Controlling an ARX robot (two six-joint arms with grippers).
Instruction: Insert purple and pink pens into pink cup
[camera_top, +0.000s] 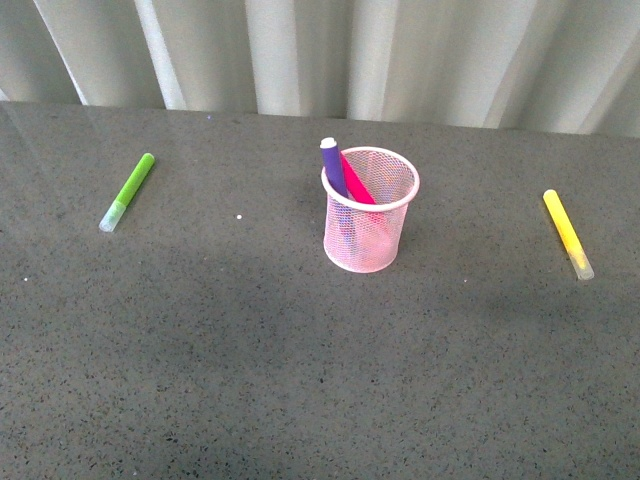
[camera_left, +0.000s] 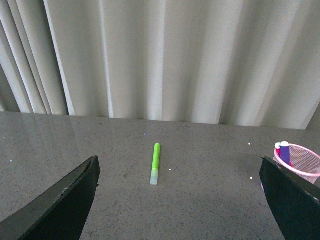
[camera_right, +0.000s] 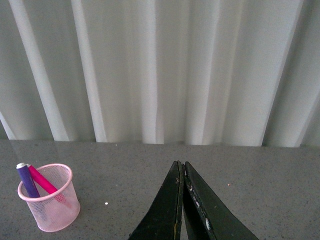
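Observation:
The pink cup (camera_top: 369, 212) stands upright at the middle of the dark table, with the purple pen (camera_top: 333, 167) and the pink pen (camera_top: 357, 181) leaning inside it, tops above the rim. The right wrist view shows the same pink cup (camera_right: 50, 205) holding the purple pen (camera_right: 27, 181) and the pink pen (camera_right: 44, 183). My right gripper (camera_right: 182, 164) is shut on nothing, well clear of the cup. My left gripper (camera_left: 180, 167) is open and empty; the pink cup (camera_left: 302, 161) and the purple pen (camera_left: 284, 151) show beside one black finger (camera_left: 292, 197).
A lime-green marker (camera_top: 128, 190) lies at the table's left, also in the left wrist view as the green marker (camera_left: 155, 163). A yellow marker (camera_top: 566, 232) lies at the right. Pale curtains (camera_top: 330, 50) hang along the table's far edge. Neither arm shows in the front view.

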